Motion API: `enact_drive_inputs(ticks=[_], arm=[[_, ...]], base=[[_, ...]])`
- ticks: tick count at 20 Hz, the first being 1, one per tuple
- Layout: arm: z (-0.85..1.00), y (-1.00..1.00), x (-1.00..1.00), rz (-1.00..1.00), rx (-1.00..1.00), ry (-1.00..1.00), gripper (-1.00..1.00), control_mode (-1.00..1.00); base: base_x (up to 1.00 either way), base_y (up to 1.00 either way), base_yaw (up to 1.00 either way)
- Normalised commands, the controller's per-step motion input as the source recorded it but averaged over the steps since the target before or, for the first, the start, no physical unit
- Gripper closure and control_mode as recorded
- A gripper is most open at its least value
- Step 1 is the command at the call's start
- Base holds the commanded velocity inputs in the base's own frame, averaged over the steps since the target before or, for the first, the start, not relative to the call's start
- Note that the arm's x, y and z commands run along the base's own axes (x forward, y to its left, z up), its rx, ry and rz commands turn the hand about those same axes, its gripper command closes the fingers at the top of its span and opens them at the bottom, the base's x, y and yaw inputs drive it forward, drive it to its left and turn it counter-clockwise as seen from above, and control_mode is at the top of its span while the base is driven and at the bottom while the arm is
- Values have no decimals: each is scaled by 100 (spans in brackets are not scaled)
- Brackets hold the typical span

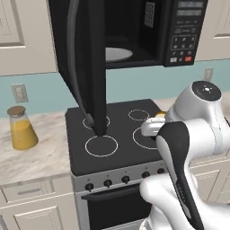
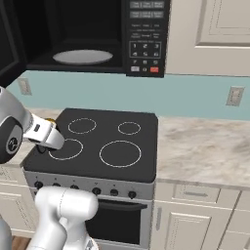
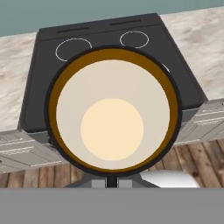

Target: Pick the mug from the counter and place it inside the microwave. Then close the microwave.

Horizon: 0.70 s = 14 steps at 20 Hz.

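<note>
right now i have the claw point(image 3: 112, 181) clamped tight on the handle of the small black round mug with the pale yellowish inside point(image 3: 113, 111), which looms large in my hand view, its mouth facing the camera, held up above the black glass stovetop with white rings point(image 3: 109, 39) and off the beige marble-patterned stone worktop point(image 2: 205, 146). up above the stove, the large black box-shaped microwave point(image 2: 141, 36) hangs with its door point(image 1: 85, 63) swung wide, the round white plate point(image 2: 82, 57) bare inside. over on the worktop at the left stands a cork-topped glass flask of orange liquid point(image 1: 21, 128).

Kitchen: stovetop point(image 2: 105, 141), microwave point(image 2: 88, 34), cabinets point(image 2: 215, 24).
</note>
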Motion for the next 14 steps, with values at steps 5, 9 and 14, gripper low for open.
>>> enact_drive_inputs(ticks=[5, 9, 14], arm=[[0, 0, 0, 0, 0, 0, 100, 100], [0, 0, 0, 0, 0, 0, 100, 100], [0, 0, 0, 0, 0, 0, 100, 100]], base=[[44, 0, 0], [25, 0, 0], [6, 0, 0]])
